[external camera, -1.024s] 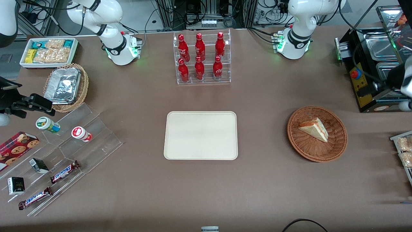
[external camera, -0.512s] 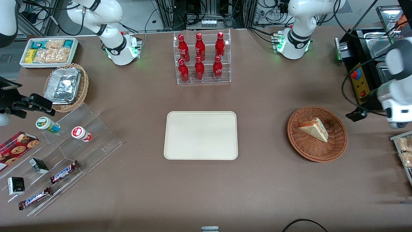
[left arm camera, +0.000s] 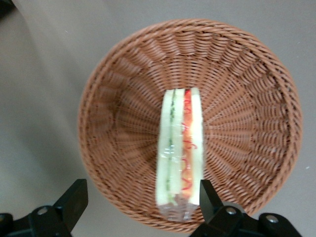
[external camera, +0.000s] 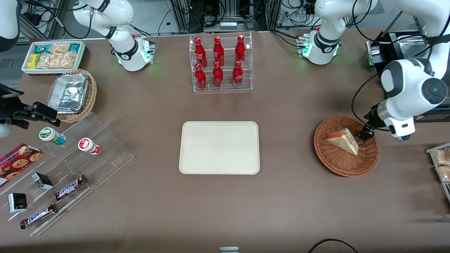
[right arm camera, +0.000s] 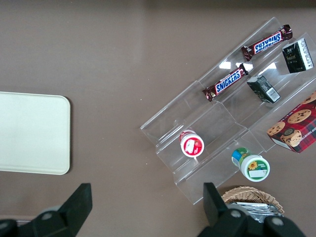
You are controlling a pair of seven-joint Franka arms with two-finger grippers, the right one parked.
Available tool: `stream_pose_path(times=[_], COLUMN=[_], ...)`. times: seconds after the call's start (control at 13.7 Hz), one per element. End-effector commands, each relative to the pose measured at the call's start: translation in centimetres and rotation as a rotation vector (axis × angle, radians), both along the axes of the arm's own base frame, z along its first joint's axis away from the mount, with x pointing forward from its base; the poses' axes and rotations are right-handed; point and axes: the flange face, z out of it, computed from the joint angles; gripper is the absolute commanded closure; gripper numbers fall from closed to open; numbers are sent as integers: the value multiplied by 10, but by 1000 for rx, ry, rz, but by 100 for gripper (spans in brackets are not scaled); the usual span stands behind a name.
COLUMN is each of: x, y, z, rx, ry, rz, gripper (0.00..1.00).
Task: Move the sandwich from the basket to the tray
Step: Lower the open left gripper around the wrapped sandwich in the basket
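You have not yet grasped the sandwich (left arm camera: 179, 150): it lies in the basket (left arm camera: 118, 94). The gripper (left arm camera: 140, 197) hovers above it, fingers spread wide. Pickup and transfer to the tray (external camera: 219, 147) remain.

Lighting: even, bright, overhead; no harsh shadows. Desk (external camera: 288, 196): matte brown, darker along the edge nearest the front camera. Soft shadow lies on it beside the basket (external camera: 346, 146) and under the working arm. Glare: foil containers (external camera: 68, 93) and clear acrylic steps (external camera: 105, 154) catch white highlights; the steps glint again in the right wrist view. Claw (left arm camera: 138, 207) hangs over the basket's rim, fingers (left arm camera: 74, 200) spread wide, dark and slightly soft against sharp weave. Sandwich (left arm camera: 180, 153): its wrap shines faintly.
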Motion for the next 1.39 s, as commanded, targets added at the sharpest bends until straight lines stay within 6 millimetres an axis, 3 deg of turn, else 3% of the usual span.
stream_pose_path(times=[0.0,0.59,1.24,1.32], x=[7,11,8,8], y=[-18,-19,-25,-28], z=[-16,-50,-72,-71], rx=[-7,-7,-5,-5], ry=[-19,-2,36,35], rz=[30,33,76,81], gripper=[0,0,0,8])
